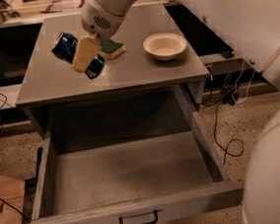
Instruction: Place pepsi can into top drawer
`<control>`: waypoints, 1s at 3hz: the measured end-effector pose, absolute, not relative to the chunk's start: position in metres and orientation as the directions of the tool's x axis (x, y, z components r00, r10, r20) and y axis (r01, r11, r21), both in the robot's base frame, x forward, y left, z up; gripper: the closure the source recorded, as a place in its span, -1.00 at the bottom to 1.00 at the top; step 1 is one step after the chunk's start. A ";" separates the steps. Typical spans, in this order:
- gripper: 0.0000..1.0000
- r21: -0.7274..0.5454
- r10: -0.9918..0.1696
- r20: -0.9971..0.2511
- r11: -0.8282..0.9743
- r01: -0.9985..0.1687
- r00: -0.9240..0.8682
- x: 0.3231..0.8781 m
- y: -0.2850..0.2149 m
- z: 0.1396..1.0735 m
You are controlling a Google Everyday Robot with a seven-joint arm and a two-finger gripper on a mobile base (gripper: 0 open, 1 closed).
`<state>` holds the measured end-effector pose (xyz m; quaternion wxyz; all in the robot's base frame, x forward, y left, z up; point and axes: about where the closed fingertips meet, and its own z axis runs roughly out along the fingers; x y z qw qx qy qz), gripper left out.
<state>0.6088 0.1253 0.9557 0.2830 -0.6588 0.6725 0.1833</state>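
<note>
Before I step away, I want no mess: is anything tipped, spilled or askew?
Only the can is askew: it lies tilted in the gripper, held above the tabletop's left side. The bowl sits upright, the sponge flat, the drawer open. No spill shows.

pepsi can (65, 46) in pincer (83, 57), above table (143, 70)
</note>
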 end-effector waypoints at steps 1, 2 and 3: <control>1.00 -0.030 -0.824 -0.564 0.077 -0.997 -0.047 0.560 0.102 0.930; 1.00 0.105 -0.859 -0.478 0.149 -0.983 -0.181 0.505 0.068 0.883; 1.00 0.177 -0.857 -0.427 0.234 -0.956 -0.289 0.481 0.041 0.843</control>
